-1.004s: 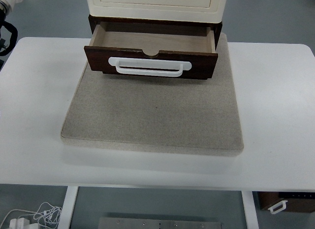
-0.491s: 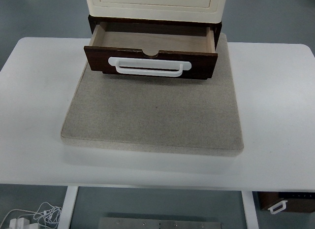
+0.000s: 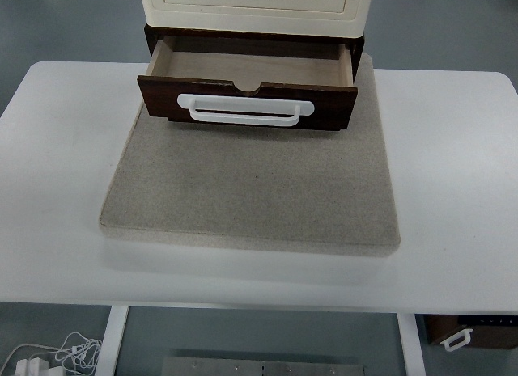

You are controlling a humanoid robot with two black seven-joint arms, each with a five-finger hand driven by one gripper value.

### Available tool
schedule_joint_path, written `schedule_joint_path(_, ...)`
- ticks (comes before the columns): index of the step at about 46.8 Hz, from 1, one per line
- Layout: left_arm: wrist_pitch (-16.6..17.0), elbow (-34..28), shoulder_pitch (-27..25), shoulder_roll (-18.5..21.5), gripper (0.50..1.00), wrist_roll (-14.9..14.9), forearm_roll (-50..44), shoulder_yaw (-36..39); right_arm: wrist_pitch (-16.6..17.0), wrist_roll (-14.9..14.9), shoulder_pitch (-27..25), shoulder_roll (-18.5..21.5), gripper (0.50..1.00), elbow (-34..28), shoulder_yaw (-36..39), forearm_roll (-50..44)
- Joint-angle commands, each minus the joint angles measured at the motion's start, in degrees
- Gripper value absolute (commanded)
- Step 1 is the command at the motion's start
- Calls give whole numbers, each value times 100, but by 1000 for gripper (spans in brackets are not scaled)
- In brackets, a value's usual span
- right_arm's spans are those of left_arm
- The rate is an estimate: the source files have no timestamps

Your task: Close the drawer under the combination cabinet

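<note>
Only the robot arm moved since before, drawer [image 3: 247,89] open, white handle [image 3: 245,110]

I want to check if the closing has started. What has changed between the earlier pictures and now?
The only change is at the top left corner: a white and black part of some equipment showed there in the earliest picture and is gone now. The drawer stands pulled out as before, its white handle untouched, under the cream cabinet on the grey mat. No robot hand is in view.
</note>
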Motion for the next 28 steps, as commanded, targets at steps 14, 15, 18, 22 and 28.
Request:
schedule_joint_path(14,300,-1549,-89,70,996,64,424,543,-1,-1,0,0,952,0,-2,0)
schedule_joint_path(15,318,-1629,-89,70,996,64,468,613,-1,-1,0,0,952,0,7,0)
schedule_joint_path(18,362,-1866,-98,62,996,64,556,754,-1,-1,0,0,952,0,-2,0)
schedule_joint_path(22,450,-2182,-81,44,996,117,618,816,-1,-1,0,0,952,0,-2,0)
schedule_joint_path(28,546,-2473,-98,0,996,214,732,1062,-1,-1,0,0,952,0,-2,0)
